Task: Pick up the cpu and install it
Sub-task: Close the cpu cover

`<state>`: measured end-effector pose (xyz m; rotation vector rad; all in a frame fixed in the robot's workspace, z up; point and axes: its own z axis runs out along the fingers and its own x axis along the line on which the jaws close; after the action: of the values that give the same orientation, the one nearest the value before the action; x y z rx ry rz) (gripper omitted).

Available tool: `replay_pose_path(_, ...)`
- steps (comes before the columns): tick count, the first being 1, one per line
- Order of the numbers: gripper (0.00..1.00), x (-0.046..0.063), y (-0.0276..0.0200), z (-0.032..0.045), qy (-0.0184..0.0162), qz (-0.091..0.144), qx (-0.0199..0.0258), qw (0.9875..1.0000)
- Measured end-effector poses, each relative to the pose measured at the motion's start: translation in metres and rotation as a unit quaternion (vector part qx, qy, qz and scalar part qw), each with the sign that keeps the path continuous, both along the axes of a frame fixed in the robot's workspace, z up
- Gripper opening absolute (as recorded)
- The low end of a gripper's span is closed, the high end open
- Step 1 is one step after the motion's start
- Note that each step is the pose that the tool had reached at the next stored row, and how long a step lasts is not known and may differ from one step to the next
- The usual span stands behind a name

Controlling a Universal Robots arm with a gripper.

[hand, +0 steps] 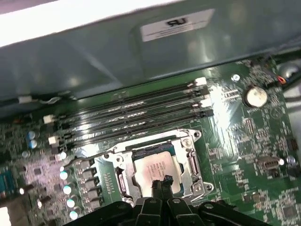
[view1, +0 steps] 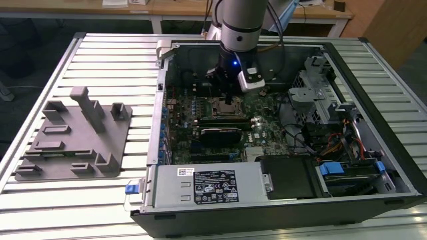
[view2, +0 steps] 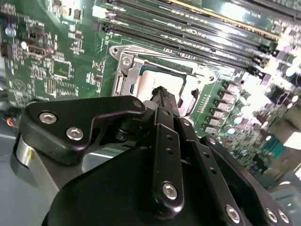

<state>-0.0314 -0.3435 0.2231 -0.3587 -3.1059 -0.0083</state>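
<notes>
Jaws of your gripper point(hand: 162, 181) are sitting closed together in the first wrist view, holding nothing. Directly under their tips, the cpu point(hand: 156, 168) is lying flat, silver top up, inside the metal socket frame point(hand: 192, 162); you cannot tell whether the tips are touching it. Beyond the jaws, memory slots point(hand: 136, 115) are running across the green motherboard point(hand: 244, 141), and the computer case wall point(hand: 117, 56) is rising behind them.

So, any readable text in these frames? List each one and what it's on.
None is legible.
Black label on the power supply: print too small.
White sticker beside it: too small.
White label on the case wall: blurred.
Marking on the cpu: blurred.
Motherboard lettering: too small.
</notes>
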Motion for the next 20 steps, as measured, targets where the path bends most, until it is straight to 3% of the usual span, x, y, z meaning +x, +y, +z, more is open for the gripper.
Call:
replay_pose_path(5, 0.11, 0.0000, 0.0000, -0.0006, 0.0000, 0.043, 0.0008, 0.9991)
replay_pose_path(12, 0.11, 0.0000, 0.0000, -0.0007, -0.0004, 0.048, 0.0014, 0.9988)
replay_pose_path(17, 0.11, -0.0008, -0.0001, -0.0016, -0.0103, 0.048, 0.0047, 0.9988)
replay_pose_path(20, 0.11, -0.0020, -0.0003, -0.0020, -0.0109, 0.048, 0.0047, 0.9988)
